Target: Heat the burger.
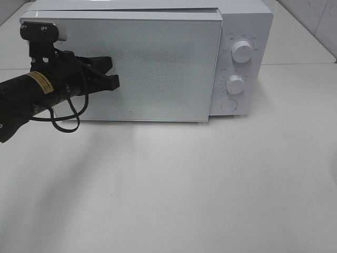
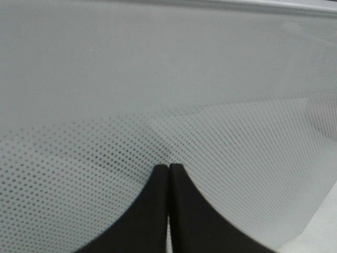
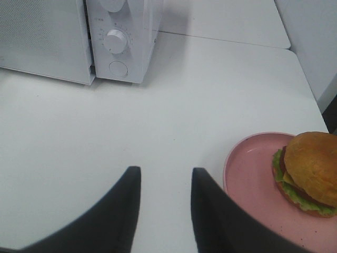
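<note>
- Table (image 1: 210, 184): you have a plain white surface under everything; it carries the microwave at the back.
- Microwave (image 1: 158, 31): your white oven stands at the far side of the table. Its door (image 1: 158, 74), with a dotted screen pattern, looks slightly ajar, the edge beside the control panel standing a little proud of the body.
- Control panel: you see two round white knobs, upper (image 1: 242, 51) and lower (image 1: 235, 84), and a round button (image 1: 229, 106) below them.
- Left arm (image 1: 31, 92): yours reaches in from the left of the overhead view, black, with a yellow label and a looped black cable (image 1: 66, 124).
- Left gripper (image 2: 168, 174): your jaws are closed tight together, holding nothing, with the tips right at the dotted door glass; whether they touch it cannot be told.
- Right gripper (image 3: 166, 182): your two dark fingers stand apart with nothing between them, above bare table, near the plate.
- Plate (image 3: 247, 174): pink, round, on the table just beside the right gripper, well apart from the microwave.
- Burger (image 3: 310, 171): yours sits on the plate, brown bun with lettuce showing at the edge, outside the oven.
</note>
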`<act>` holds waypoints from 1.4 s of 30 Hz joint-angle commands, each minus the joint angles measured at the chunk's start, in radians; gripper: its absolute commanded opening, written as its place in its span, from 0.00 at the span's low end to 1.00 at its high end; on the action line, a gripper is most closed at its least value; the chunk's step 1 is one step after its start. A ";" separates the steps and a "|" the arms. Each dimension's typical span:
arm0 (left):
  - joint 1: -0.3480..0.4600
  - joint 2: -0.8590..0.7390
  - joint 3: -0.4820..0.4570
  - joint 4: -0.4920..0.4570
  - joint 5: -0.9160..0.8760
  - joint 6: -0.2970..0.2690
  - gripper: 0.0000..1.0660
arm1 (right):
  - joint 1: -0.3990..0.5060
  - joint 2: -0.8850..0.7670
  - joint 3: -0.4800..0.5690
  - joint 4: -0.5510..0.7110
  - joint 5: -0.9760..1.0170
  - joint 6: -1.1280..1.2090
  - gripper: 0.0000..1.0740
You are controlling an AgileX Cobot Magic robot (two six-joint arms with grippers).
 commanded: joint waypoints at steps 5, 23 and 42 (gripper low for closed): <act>-0.050 0.021 -0.065 -0.143 0.050 0.070 0.00 | -0.005 -0.030 -0.002 0.005 -0.004 -0.002 0.33; -0.082 0.064 -0.178 -0.270 0.073 0.128 0.00 | -0.005 -0.030 -0.002 0.005 -0.004 -0.002 0.33; -0.232 0.146 -0.418 -0.336 0.202 0.215 0.00 | -0.005 -0.030 -0.002 0.005 -0.004 -0.002 0.33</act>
